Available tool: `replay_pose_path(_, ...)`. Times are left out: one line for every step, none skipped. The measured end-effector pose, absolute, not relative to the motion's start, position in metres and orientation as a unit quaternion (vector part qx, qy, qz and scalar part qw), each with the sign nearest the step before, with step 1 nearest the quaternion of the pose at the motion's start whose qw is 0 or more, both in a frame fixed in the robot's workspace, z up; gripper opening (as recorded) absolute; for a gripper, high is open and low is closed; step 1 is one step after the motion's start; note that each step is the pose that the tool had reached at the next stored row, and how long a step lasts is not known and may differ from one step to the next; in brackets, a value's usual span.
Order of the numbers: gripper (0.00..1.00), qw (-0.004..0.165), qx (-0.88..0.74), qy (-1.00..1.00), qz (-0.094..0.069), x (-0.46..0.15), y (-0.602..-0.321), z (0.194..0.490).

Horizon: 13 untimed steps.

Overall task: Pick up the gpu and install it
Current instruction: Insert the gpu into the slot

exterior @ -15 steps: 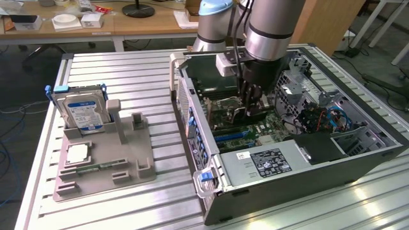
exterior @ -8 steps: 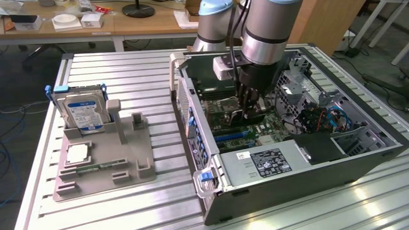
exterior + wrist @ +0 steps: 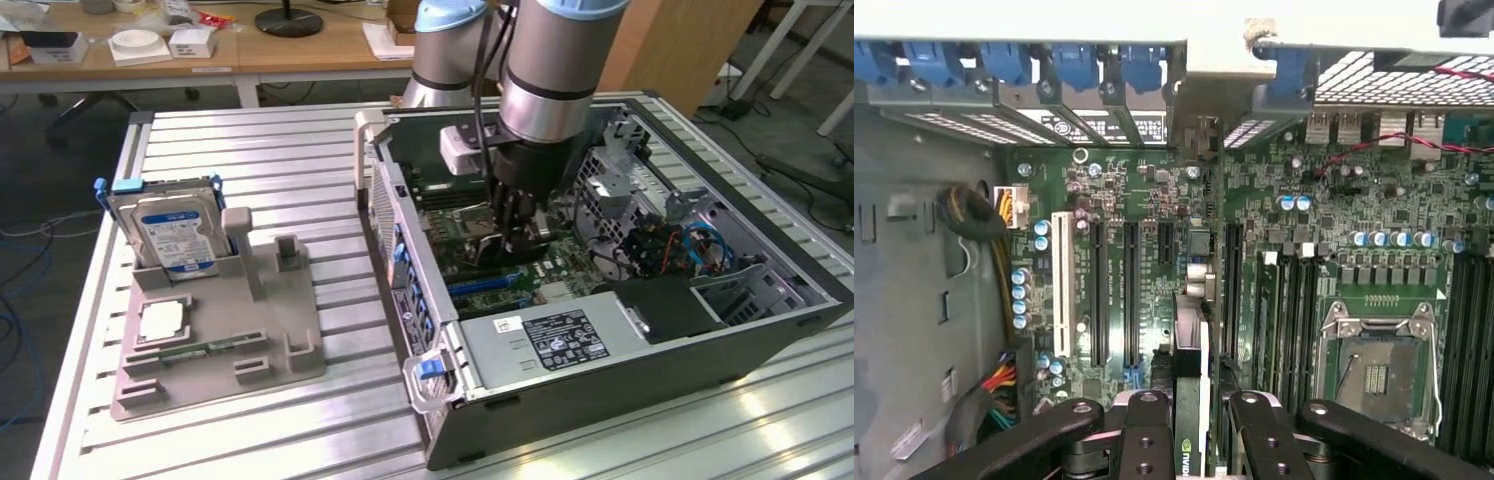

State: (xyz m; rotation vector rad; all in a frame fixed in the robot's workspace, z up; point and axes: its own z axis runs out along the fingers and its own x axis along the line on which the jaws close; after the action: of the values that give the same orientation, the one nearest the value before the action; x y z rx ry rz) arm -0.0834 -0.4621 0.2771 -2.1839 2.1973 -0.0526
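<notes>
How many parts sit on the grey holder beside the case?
3: hard drive upright at the far end, pale square chip nearer, green memory stick beside the chip; none apparently hidden.

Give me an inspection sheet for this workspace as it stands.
Surface: slatted metal table carrying a grey fixture and an open PC case.
Job's things: gpu edge-on over the motherboard; seating unclear.
Clutter: hard drive, chip and memory stick on the fixture.
Tool: tool inside the case, shut on the gpu.
Cables: wire bundle and blue cables in the case.
Surroundings: desks with boxes behind.
</notes>
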Motion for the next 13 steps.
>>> replay_pose_path(0.26, 0.022, -0.705, 0.709, -0.017, -0.0835, -0.4621, 0.276)
replay_pose_path(0.26, 0.022, -0.705, 0.709, -0.017, -0.0835, -0.4621, 0.2744)
replay_pose_path(0.26, 0.022, -0.705, 0.709, -0.017, -0.0835, -0.4621, 0.2731)
replay_pose_path(0.26, 0.022, -0.705, 0.708, -0.017, -0.0836, -0.462, 0.272)
replay_pose_path(0.26, 0.022, -0.706, 0.708, -0.018, -0.0835, -0.462, 0.2714)
replay_pose_path(0.26, 0.022, -0.706, 0.708, -0.018, -0.0836, -0.462, 0.2713)
replay_pose_path(0.26, 0.023, -0.706, 0.708, -0.018, -0.0836, -0.462, 0.2713)
replay_pose_path(0.26, 0.023, -0.706, 0.708, -0.018, -0.0836, -0.462, 0.2713)
replay_pose_path(0.26, 0.023, -0.706, 0.708, -0.018, -0.0836, -0.462, 0.2712)
replay_pose_path(0.26, 0.023, -0.706, 0.708, -0.018, -0.0836, -0.462, 0.2712)
replay_pose_path(0.26, 0.023, -0.706, 0.708, -0.018, -0.0836, -0.462, 0.2712)
replay_pose_path(0.26, 0.023, -0.706, 0.708, -0.019, -0.0836, -0.462, 0.2717)
replay_pose_path(0.26, 0.024, -0.706, 0.708, -0.019, -0.0837, -0.4618, 0.273)
